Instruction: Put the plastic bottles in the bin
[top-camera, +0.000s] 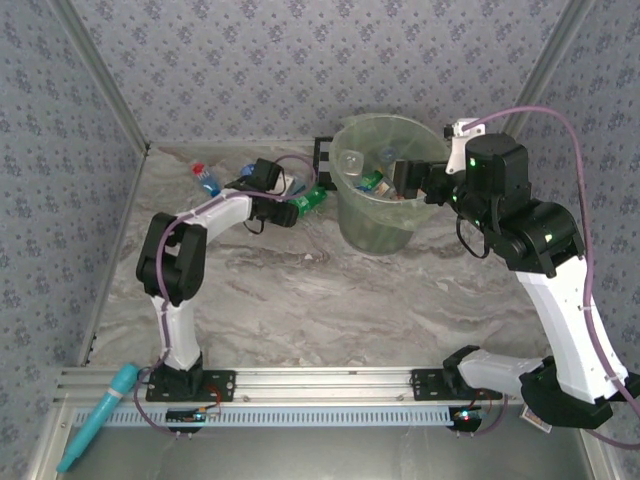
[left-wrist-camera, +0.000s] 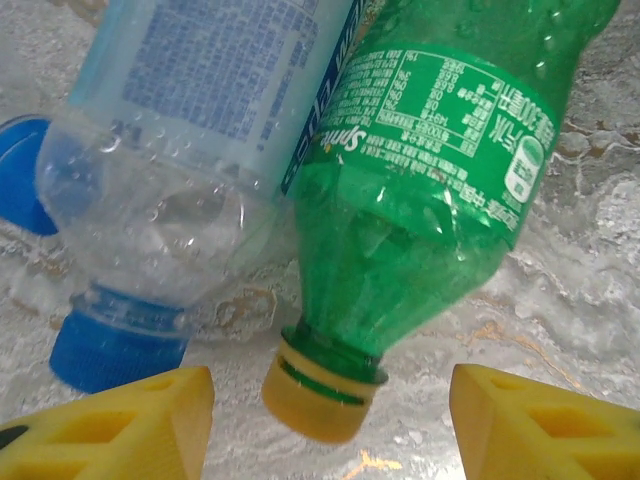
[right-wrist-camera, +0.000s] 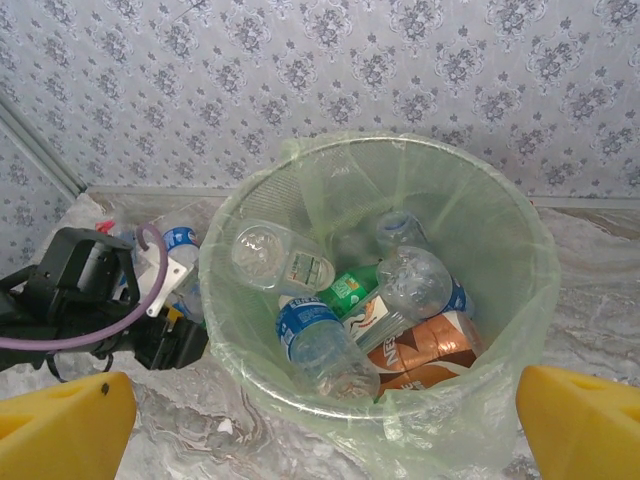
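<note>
A green bottle (left-wrist-camera: 420, 190) of glossy, translucent plastic is being shown lying on its side on the veined, marble-patterned bench (left-wrist-camera: 590, 300), its yellow cap (left-wrist-camera: 320, 395) being pointed toward the left tool (left-wrist-camera: 332, 440). It is being touched along one flank by a clear bottle (left-wrist-camera: 180, 170) with a pale blue printed label and a blue cap, droplets being shown inside its rounded shoulder. The left tool is being presented released: its yellow wedge-shaped fingers (left-wrist-camera: 120, 425) are being spread to either side of the green bottle's cap, neither one touching it. The left arm is being stretched low over the bench, just left of the bin.

The bin (right-wrist-camera: 530, 250), round and pale with a crinkled translucent green liner, is being occupied by several bottles (right-wrist-camera: 320, 350), clear, green and orange-labelled, piled at angles. The right tool (right-wrist-camera: 325, 430) is being poised above the bin's near rim, released wide, nothing being gripped. The right arm is being bent high at the elbow.
</note>
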